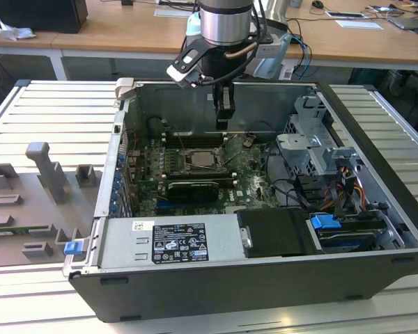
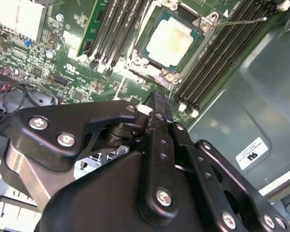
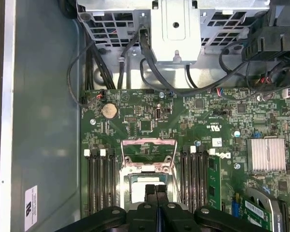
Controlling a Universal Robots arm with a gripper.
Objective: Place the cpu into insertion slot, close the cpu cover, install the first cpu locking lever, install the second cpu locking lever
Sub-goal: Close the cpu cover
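Cpu (image 2: 170,38) seated in insertion slot (image 2: 144,50), on green motherboard (image 3: 150,116) inside open computer case (image 1: 195,306) on slatted counter (image 1: 42,111), memory slots (image 3: 99,183) either side of the slot, tool (image 3: 155,191) hovering over cpu, fingers pressed together, nothing held

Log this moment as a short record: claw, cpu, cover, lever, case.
claw: shut, nothing between its fingers, hanging over the slot
cpu: seated in the slot, silvery top up
cover: appears raised, with board visible through its cut-out
lever: thin rod standing free over the memory slots, not latched
case: open, lying on a slatted table
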